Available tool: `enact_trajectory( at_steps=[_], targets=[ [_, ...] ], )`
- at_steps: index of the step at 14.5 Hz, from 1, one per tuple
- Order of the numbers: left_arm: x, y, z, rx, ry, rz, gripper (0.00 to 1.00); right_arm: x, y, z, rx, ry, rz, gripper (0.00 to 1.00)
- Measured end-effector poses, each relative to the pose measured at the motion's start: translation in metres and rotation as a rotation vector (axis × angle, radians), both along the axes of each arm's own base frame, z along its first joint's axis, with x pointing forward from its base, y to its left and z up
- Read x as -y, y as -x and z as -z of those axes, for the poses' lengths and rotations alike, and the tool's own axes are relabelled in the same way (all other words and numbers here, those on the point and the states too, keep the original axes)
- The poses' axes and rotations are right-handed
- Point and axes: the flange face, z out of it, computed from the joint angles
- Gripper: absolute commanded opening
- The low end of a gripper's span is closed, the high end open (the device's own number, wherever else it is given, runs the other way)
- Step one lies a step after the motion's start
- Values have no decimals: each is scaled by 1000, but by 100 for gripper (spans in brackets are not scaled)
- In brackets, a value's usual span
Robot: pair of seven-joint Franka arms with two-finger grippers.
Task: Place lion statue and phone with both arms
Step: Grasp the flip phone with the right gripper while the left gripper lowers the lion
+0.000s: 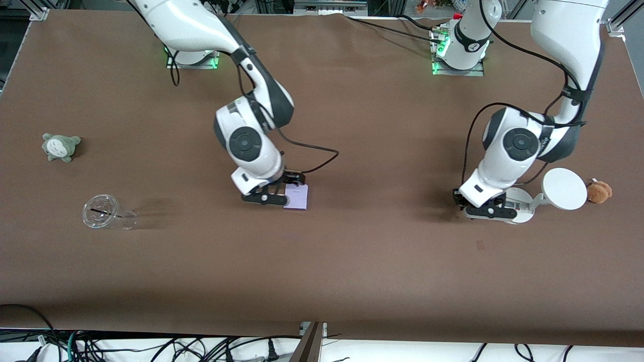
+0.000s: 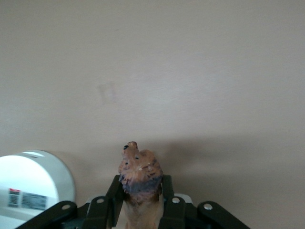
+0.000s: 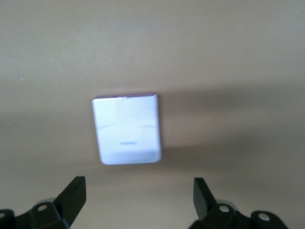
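Note:
The lion statue (image 2: pixel 139 174), orange-brown with a darker mane, sits between the fingers of my left gripper (image 2: pixel 140 195), which is shut on it. In the front view the left gripper (image 1: pixel 484 211) is low over the table beside the white stand's base, and the statue is hidden under it. The phone (image 1: pixel 297 196), a pale lavender slab, lies flat on the table. My right gripper (image 1: pixel 265 197) is low beside it, open and empty. In the right wrist view the phone (image 3: pixel 126 128) lies just ahead of the open right gripper (image 3: pixel 138 193), outside its fingers.
A white stand (image 1: pixel 563 188) with a round disc stands next to the left gripper, also in the left wrist view (image 2: pixel 33 181). A brown plush toy (image 1: pixel 599 192) lies beside it. A grey-green plush (image 1: pixel 60 147) and an upright clear cup (image 1: pixel 106 213) are toward the right arm's end.

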Motion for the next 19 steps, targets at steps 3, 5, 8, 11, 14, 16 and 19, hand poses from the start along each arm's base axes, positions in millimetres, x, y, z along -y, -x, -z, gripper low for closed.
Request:
enact_trajectory(
  at_steps=[3, 5, 8, 11, 14, 16, 19],
  targets=[
    [-18, 2, 12, 14, 12, -7, 0, -18, 9, 29, 23, -7, 11, 100],
    [-18, 2, 22, 26, 31, -13, 0, -16, 6, 43, 37, -9, 18, 100],
    [-18, 2, 42, 29, 60, -23, 0, -13, 5, 54, 44, -3, 19, 100],
    [-20, 2, 45, 31, 72, -29, 0, -13, 5, 57, 48, 8, 8, 100],
    [-13, 3, 45, 29, 80, -20, 43, -16, 6, 61, 56, 4, 4, 100],
    [-7, 5, 46, 18, 82, -12, 100, -17, 7, 64, 62, 2, 2, 100],
    [-7, 7, 51, 1, 80, -4, 100, -17, 6, 68, 74, -3, 3, 100]
  ],
)
